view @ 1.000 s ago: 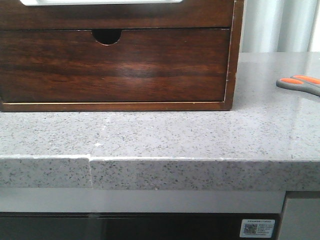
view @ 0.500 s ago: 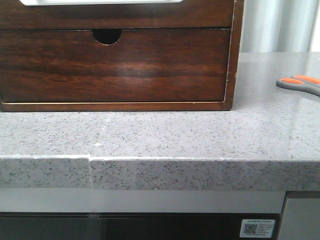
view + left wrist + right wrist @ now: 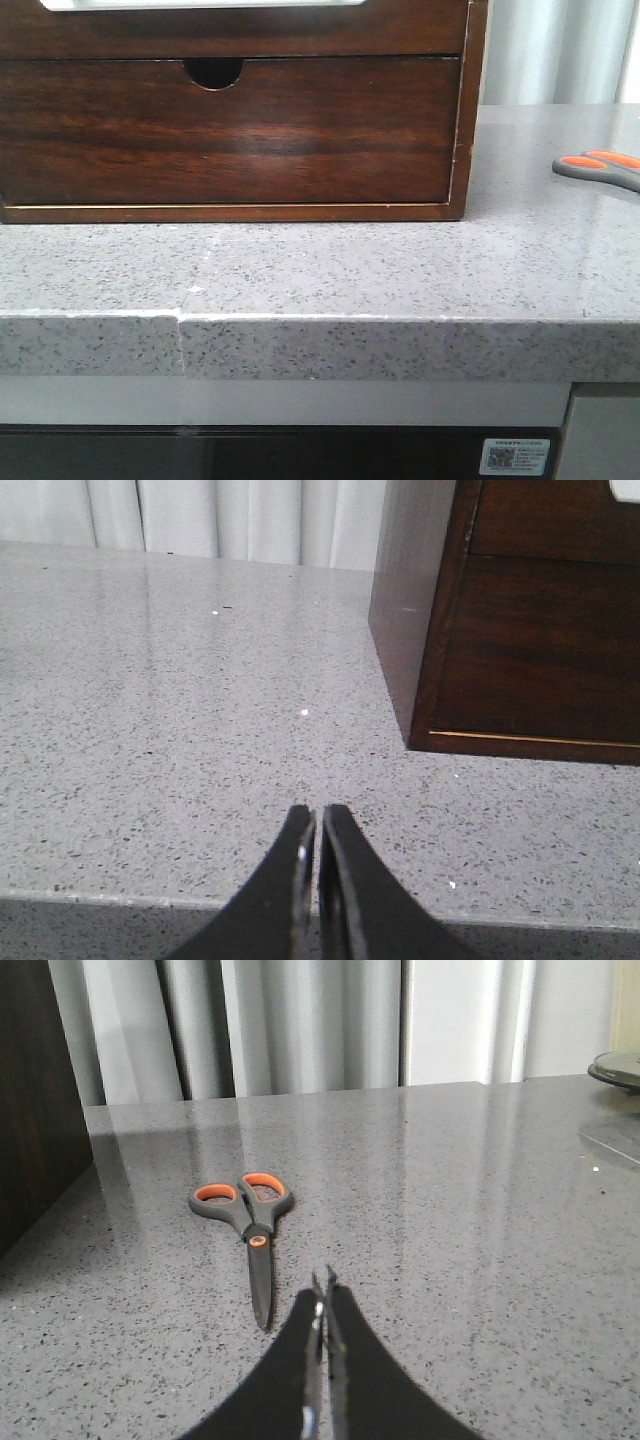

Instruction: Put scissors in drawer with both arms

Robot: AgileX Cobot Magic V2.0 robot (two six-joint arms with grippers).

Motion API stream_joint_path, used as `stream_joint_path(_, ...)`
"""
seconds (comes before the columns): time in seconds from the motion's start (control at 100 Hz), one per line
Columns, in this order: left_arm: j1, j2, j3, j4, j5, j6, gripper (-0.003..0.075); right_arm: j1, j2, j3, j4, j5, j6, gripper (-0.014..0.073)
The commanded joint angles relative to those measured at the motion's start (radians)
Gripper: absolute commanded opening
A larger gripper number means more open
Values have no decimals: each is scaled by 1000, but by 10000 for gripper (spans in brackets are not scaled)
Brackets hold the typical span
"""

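Observation:
The scissors point(image 3: 250, 1222), grey handles lined orange, lie flat on the grey stone counter, blade tips toward my right gripper point(image 3: 323, 1285), which is shut and empty just short of the tips and slightly beside them. In the front view only the scissors' handles point(image 3: 600, 168) show, at the right edge. The drawer point(image 3: 200, 28), dark reddish-brown with a white-showing long cut-out, is closed at the top of the wooden cabinet. It also shows in the left wrist view point(image 3: 550, 515). My left gripper point(image 3: 318, 815) is shut and empty, low over the counter's front edge, left of the cabinet. Neither gripper shows in the front view.
Below the drawer sits a like drawer front with a half-round notch point(image 3: 214, 72), closed. The cabinet's side wall point(image 3: 405, 610) stands close to my left gripper. The counter's front edge point(image 3: 320, 345) runs across. Grey curtains hang behind. A dark round thing point(image 3: 615, 1068) sits far right.

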Motion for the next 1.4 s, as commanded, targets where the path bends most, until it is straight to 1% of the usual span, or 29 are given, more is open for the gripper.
stream_joint_path(0.0,1,-30,23,-7,-100,-7,-19,-4,-22,7,9,-71,-6,-50)
stream_joint_path(0.11,1,-30,11,-7,-139,-7,-19,-4,-20,-2,55,-63,-6,-50)
stream_joint_path(0.26,1,-22,-55,-7,-107,-7,-19,-2,7,-71,64,21,-6,-50)
stream_joint_path(0.34,1,10,-107,-7,-75,-7,-19,-2,52,-121,85,64,-6,-50)
stream_joint_path(0.45,1,85,-174,-7,-73,-7,-19,0,142,-204,117,146,-6,-50)
stream_joint_path(0.51,1,140,-221,-7,-73,-7,-19,2,197,-245,153,158,-6,-50)
stream_joint_path(0.61,1,206,-269,-7,-104,-7,-19,11,260,-294,221,156,-6,-50)
stream_joint_path(0.77,1,285,-281,-7,-190,-7,-10,18,295,-307,230,146,-6,-50)
stream_joint_path(0.82,1,304,-281,-7,-205,-7,29,18,297,-305,230,150,-6,-50)
stream_joint_path(0.84,1,312,-281,-7,-215,-7,57,18,297,-305,230,150,-6,-50)
stream_joint_path(0.87,1,321,-281,-7,-231,-7,115,18,297,-305,230,152,-6,-50)
stream_joint_path(0.89,1,328,-281,-7,-239,-7,141,18,297,-305,230,152,-6,-50)
stream_joint_path(0.94,1,345,-281,-7,-283,-7,244,18,297,-305,230,152,-6,-50)
stream_joint_path(0.99,1,361,-281,-7,-324,-7,313,18,297,-305,230,152,-6,-50)
stream_joint_path(1.04,1,379,-281,-5,-371,-7,344,18,297,-305,230,158,-6,-50)
stream_joint_path(1.07,1,393,-281,3,-393,-7,346,18,297,-305,230,163,-6,-50)
stream_joint_path(1.12,1,412,-281,68,-423,-7,345,18,297,-305,230,163,-6,-50)
stream_joint_path(1.24,-26,470,-290,369,-484,-7,334,18,297,-305,230,163,-6,-50)
stream_joint_path(1.29,-50,499,-290,506,-555,-7,321,18,297,-305,230,163,-6,-50)
stream_joint_path(1.39,-108,571,-305,704,-661,-7,289,18,297,-305,230,161,-6,-50)
